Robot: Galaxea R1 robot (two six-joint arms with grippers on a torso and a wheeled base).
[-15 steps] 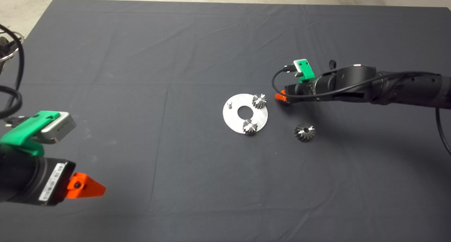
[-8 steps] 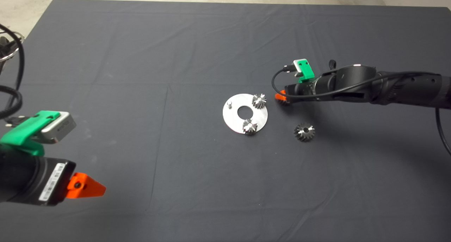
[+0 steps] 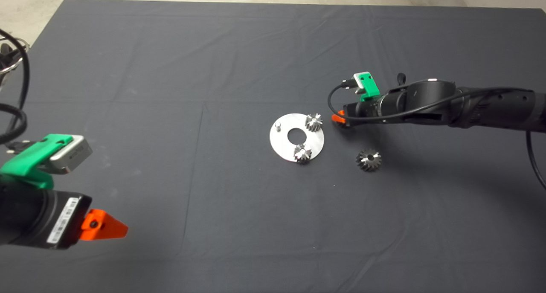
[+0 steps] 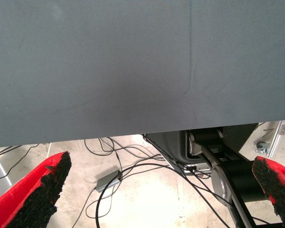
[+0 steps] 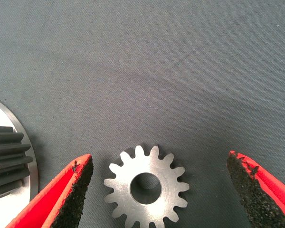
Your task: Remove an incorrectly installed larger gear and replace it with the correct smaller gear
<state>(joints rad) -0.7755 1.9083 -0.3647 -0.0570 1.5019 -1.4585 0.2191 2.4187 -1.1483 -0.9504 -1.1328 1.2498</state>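
Right gripper [image 5: 159, 190] spread wide, low over the smaller gear [image 5: 146, 186].
Its red fingers [image 5: 69, 194] flank that gear without touching; the gear lies flat on the dark mat [image 3: 239, 50], just beside the round steel plate [image 3: 284, 147] on the arm's side. Two shiny star-faced gears [image 3: 314, 122] stand on the plate, with a bare peg [image 3: 277, 126] at its far side from the gripper. The larger gear [image 3: 369, 159] lies on the mat near the plate, apart from it. Farthest from the plate, the left gripper [image 4: 156, 190] waits parked at the mat's edge, fingers apart and holding nothing.
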